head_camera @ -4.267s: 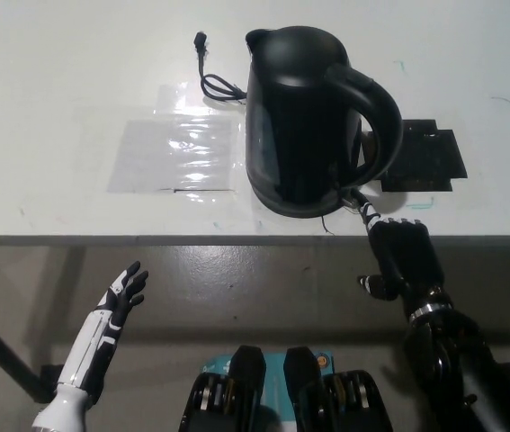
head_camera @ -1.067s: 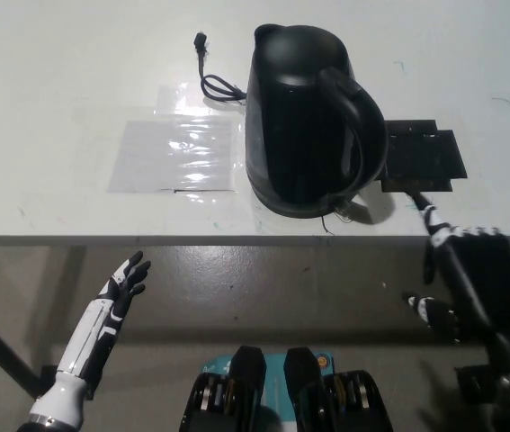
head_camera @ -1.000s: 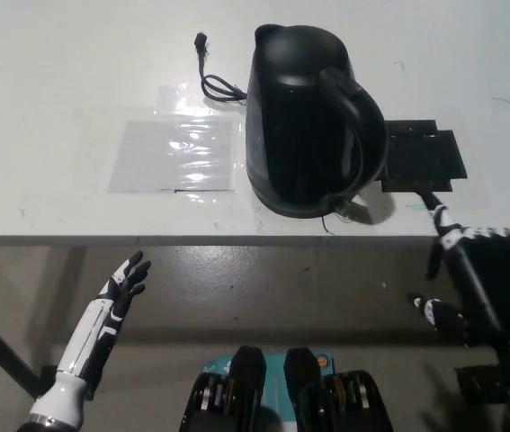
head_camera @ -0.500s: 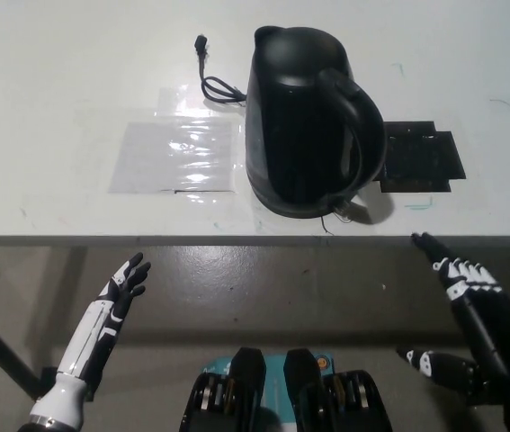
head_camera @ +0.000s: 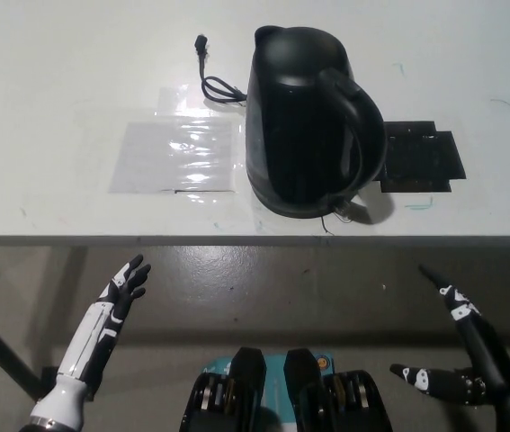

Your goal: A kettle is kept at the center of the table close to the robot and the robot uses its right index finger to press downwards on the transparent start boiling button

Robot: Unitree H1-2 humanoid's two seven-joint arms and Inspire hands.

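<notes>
A black kettle (head_camera: 311, 117) stands upright on the white table (head_camera: 57, 63), near the front edge, its handle toward the right. The clear start button (head_camera: 344, 209) shows faintly at the handle's foot. My black right hand (head_camera: 466, 346) hangs open in front of the table edge at the lower right, fingers spread, well clear of the kettle. My white left hand (head_camera: 121, 290) rests open at the lower left, in front of the table edge.
The kettle's black cord and plug (head_camera: 211, 72) lie behind it on the left. A clear plastic sheet (head_camera: 178, 153) is taped to the table left of the kettle. A black flat pad (head_camera: 421, 160) lies to its right.
My right hand has drawn back from the kettle's base, rising a little and moving to the right in front of the table edge, its fingers spreading. The kettle and left hand stayed put.
</notes>
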